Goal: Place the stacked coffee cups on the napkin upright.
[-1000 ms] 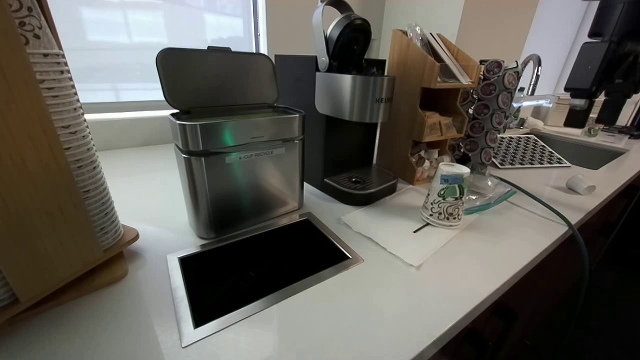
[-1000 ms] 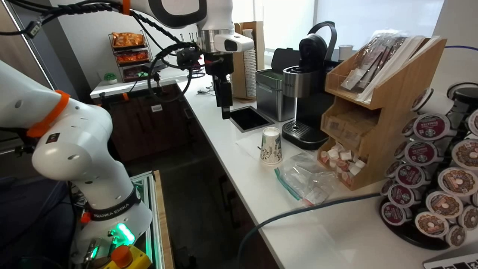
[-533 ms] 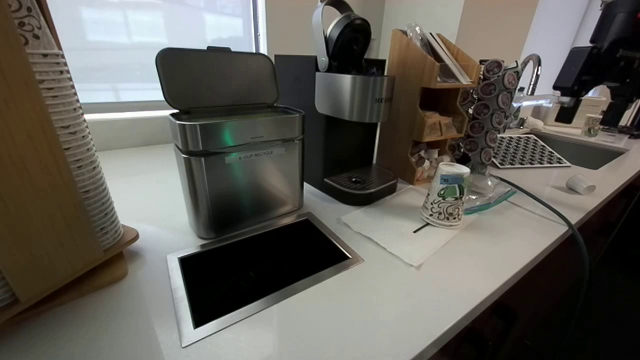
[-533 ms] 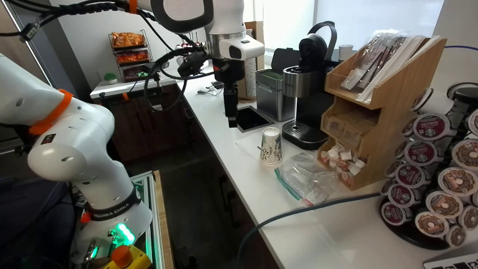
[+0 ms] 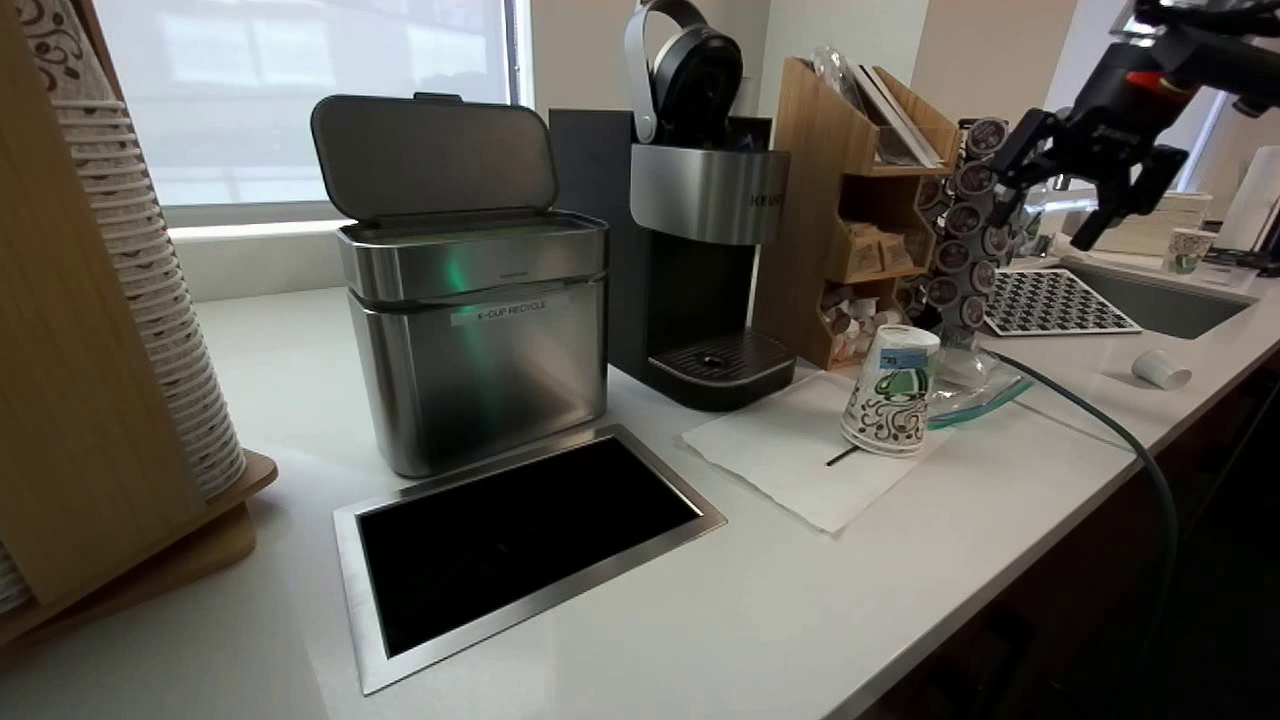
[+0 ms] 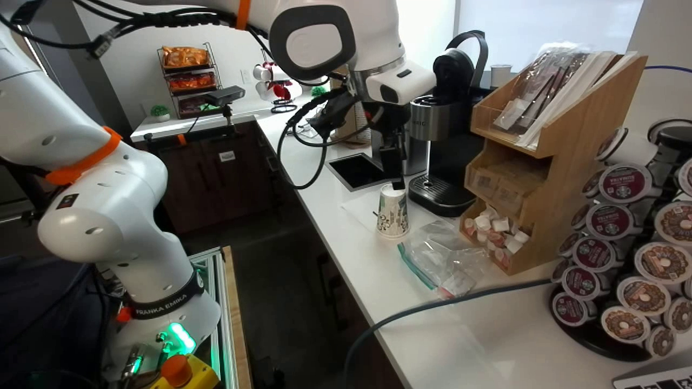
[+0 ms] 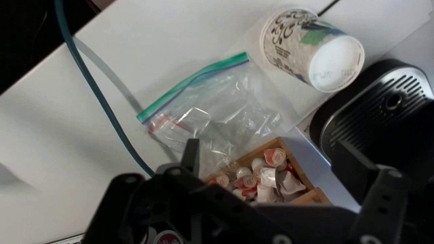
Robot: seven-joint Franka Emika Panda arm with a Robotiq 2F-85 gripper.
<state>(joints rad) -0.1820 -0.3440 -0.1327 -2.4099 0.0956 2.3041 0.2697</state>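
Observation:
The stacked coffee cups (image 5: 892, 395) stand upside down, rims down and bases up, at one edge of the napkin (image 5: 780, 465). They are white with green and brown print and also show in an exterior view (image 6: 393, 213) and in the wrist view (image 7: 295, 44), upper right. The napkin is a flat white sheet in front of the coffee machine (image 5: 710, 195). My gripper (image 7: 270, 154) is open and empty, raised above the counter; its fingers are spread apart. In an exterior view its fingertips (image 6: 398, 186) appear close above the cup base; the depth gap is unclear.
A clear zip bag (image 6: 440, 256) lies beside the cups. A wooden organizer (image 6: 573, 140) with creamers stands nearby. A black stirrer (image 5: 843, 456) lies by the cups. A blue cable (image 6: 432, 305) crosses the counter. A steel-framed opening (image 5: 375, 600) lies beyond the napkin.
My gripper has moved over the counter toward the coffee machine and the cups, tilting on the way. Its fingers are still spread as wide as before. The cups and napkin have not moved.

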